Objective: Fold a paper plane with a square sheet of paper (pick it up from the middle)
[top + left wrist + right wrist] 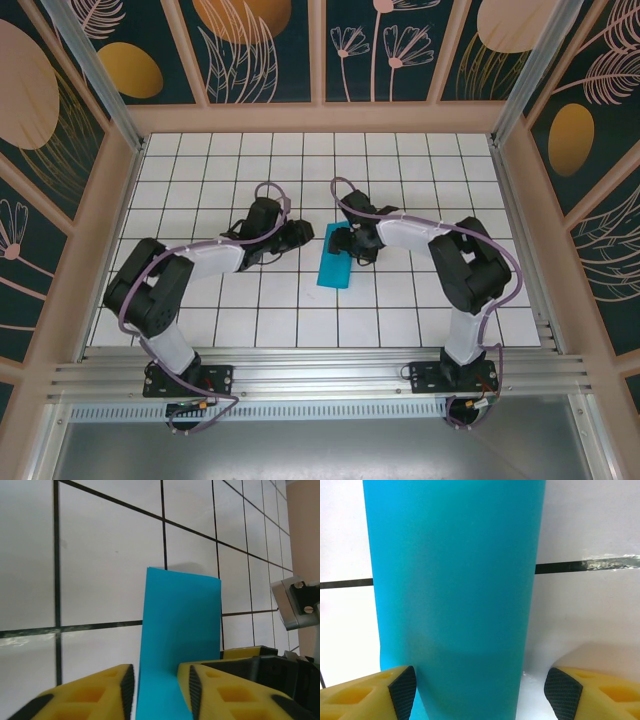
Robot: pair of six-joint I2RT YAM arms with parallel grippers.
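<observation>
Ok so what worries me here: the left end effector (160,685) has its yellow fingers partly closed in the air to the left of the paper (182,630), and honestly I can't tell if it'll really pinch it or just brush one edge. If it squeezes across the width, my guess is the thin strip buckles or pops up instead of creasing clean. The right end effector (480,685) is spread wide, with the paper up against its left pad and a clear gap to the other one. So if either arm drags sideways, the sheet could skid on the smooth tiled bench (200,170) and the fold goes crooked. The paper itself is plain teal-blue, folded down to a narrow rectangle with straight edges, no nose or wings yet. It's lying about mid-bench, a bit slanted, far end right between the two end effectors, near end pointing back toward the arm bases.
</observation>
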